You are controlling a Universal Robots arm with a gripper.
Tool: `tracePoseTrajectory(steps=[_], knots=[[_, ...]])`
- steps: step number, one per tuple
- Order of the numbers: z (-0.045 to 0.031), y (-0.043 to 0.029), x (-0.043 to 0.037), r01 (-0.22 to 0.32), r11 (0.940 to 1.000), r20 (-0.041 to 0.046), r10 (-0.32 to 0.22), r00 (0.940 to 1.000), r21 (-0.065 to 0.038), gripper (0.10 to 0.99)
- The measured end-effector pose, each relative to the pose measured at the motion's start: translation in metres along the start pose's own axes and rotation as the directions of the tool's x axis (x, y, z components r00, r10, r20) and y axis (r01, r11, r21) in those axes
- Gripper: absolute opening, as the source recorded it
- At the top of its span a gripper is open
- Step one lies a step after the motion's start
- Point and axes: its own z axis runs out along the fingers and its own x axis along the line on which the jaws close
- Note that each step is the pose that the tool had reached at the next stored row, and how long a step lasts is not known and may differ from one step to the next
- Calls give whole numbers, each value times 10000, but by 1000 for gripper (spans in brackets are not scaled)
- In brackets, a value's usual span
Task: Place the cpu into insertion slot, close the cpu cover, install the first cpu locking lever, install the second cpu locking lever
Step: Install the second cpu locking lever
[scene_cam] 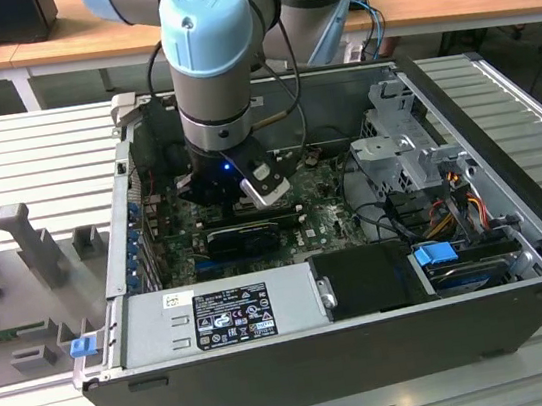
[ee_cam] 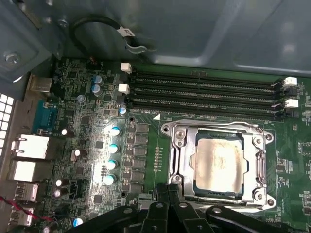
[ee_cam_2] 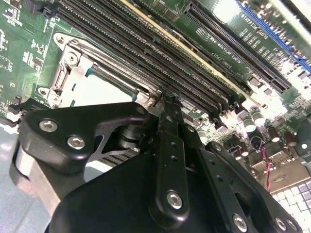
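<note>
The cpu [ee_cam: 217,165] lies flat in the insertion slot [ee_cam: 171,130], its pale silver top showing through the window of the cpu cover [ee_cam: 187,162]. The cover's silver frame is folded down over the chip. Thin metal lever rods run along the socket's sides. My gripper [ee_cam: 174,191] is shut with nothing between its fingers, and its tips touch the socket's edge. In the second wrist view the shut fingers [ee_cam_2: 165,104] stand at the socket's corner, beside the cpu [ee_cam_2: 95,90] and cover [ee_cam_2: 80,58]. In the exterior view the arm's wrist [scene_cam: 221,99] reaches down into the open computer case.
Long black memory slots [ee_cam: 204,92] run right beside the socket. A row of capacitors [ee_cam: 112,145] and rear ports [ee_cam: 29,145] sit further off. The grey case wall [ee_cam: 194,29] rises close behind. A power supply [scene_cam: 221,311] and drive cage [scene_cam: 404,144] fill the case's front and right.
</note>
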Motion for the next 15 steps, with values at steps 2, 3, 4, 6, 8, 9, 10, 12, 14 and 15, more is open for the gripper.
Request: tracePoseTrajectory(steps=[2, 3, 4, 6, 8, 9, 10, 12, 14, 15], knots=[[5, -2, 8, 0, 10000, 1, 0, 10000, -43, 106], [6, -1, 12, 1, 10000, 6, -1, 10000, -56, 106], [-3, 1, 12, 4, 10000, 8, -3, 10000, -59, 106], [-42, 9, 12, 3, 10000, 8, -3, 10000, -58, 106], [-90, 20, 12, 2, 10000, 7, -2, 10000, -58, 106], [-98, 21, 12, 2, 10000, 6, -2, 10000, -57, 106], [-107, 23, 12, 2, 10000, 6, -2, 10000, -58, 106], [-122, 26, 12, 2, 10000, 6, -2, 10000, -57, 106], [-138, 30, 12, 2, 10000, 5, -2, 10000, -56, 106], [-153, 33, 12, 2, 10000, 6, -2, 10000, -57, 106]])
